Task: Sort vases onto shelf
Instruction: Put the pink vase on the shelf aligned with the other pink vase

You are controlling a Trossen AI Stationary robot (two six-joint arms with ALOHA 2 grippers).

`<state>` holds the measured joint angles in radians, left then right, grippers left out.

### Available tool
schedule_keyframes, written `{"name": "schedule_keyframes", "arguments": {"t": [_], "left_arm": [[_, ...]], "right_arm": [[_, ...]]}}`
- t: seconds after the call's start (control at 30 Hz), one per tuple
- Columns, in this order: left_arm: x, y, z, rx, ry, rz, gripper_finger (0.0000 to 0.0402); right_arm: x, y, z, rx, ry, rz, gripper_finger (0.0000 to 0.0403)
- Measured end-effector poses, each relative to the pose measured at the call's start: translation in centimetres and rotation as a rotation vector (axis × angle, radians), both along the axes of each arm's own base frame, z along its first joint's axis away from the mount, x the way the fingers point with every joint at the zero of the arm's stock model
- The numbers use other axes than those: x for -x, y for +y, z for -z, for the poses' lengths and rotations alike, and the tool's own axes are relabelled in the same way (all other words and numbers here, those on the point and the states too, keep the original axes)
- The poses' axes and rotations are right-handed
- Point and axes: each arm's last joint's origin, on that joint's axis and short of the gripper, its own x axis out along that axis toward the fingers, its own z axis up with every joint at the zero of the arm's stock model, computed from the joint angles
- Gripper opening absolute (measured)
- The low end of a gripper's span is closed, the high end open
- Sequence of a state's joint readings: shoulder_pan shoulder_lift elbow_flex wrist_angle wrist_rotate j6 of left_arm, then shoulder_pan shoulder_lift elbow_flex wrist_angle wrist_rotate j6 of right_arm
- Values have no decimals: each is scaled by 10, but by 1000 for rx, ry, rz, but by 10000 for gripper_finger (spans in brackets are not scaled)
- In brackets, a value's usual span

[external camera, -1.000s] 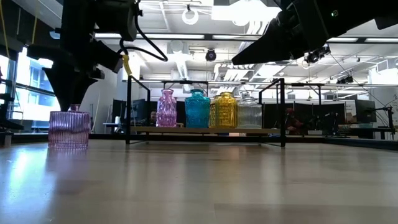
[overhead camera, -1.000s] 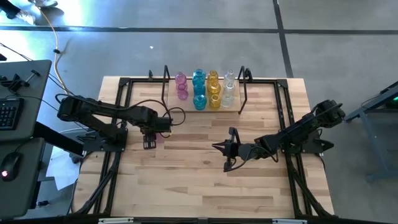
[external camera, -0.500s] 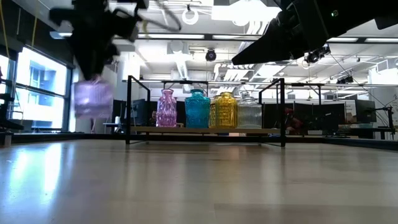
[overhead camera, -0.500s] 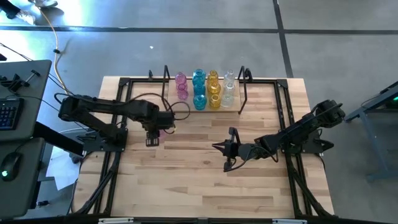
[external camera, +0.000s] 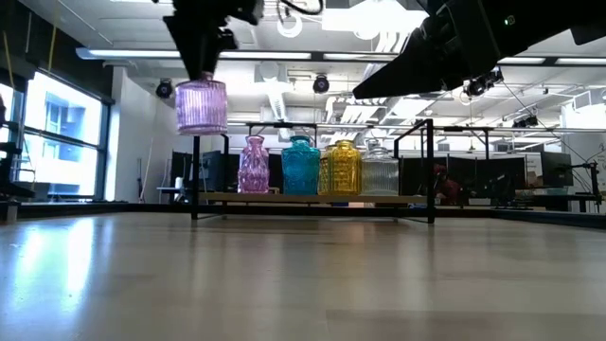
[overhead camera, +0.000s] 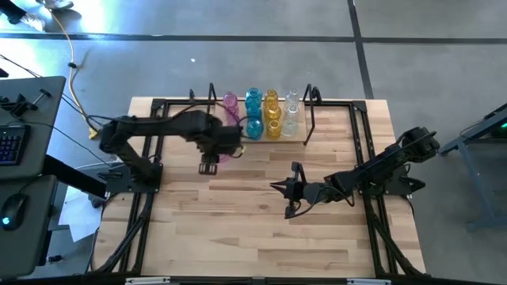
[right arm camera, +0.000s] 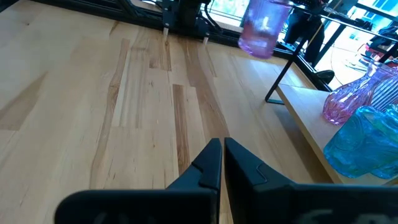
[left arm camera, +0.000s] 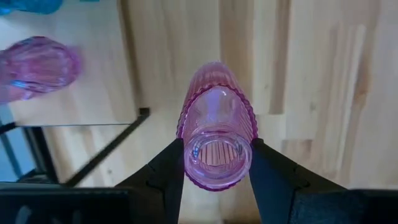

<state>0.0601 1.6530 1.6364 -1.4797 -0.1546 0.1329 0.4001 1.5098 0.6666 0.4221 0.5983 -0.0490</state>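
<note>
At the left of the scene, the left gripper (left arm camera: 216, 163) held a ribbed pink vase (external camera: 202, 105) by its narrow neck, its jaws pressed to either side just under the mouth, with the body hanging below. In the low view the vase was clear of the table (overhead camera: 238, 229), lifted about level with the top of the shelf (external camera: 312, 198) and just beside its left end post. Being thin ribbed glass, it probably handled as light, rigid and brittle. The ribs offered the pads some purchase, but glass is slick, and a hold so high on the neck would likely let the body swing. The neck looked like the sensible place to grip, since the bulb seemed too wide.

Further right, the shelf already carried pink vases (overhead camera: 230, 108), teal vases (overhead camera: 253, 114), yellow vases (overhead camera: 272, 113) and clear vases (overhead camera: 291, 113), standing close in rows, so a knock against a neighbour was the main risk.

At the right, the right gripper (right arm camera: 222, 163) waited above bare table, well apart from the shelf, its jaws closed together on nothing.
</note>
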Motion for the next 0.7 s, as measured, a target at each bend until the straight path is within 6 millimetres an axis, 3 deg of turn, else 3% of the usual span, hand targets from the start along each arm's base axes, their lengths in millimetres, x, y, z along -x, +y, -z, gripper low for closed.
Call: {"name": "schedule_keyframes", "arguments": {"t": [0.33,0.7], "left_arm": [[-36,44,10,-8,75,22,133],[-50,77,26,-20,49,47,133]], "right_arm": [[0,0,1,5,8,-1,0],[0,0,1,8,13,-1,0]]}}
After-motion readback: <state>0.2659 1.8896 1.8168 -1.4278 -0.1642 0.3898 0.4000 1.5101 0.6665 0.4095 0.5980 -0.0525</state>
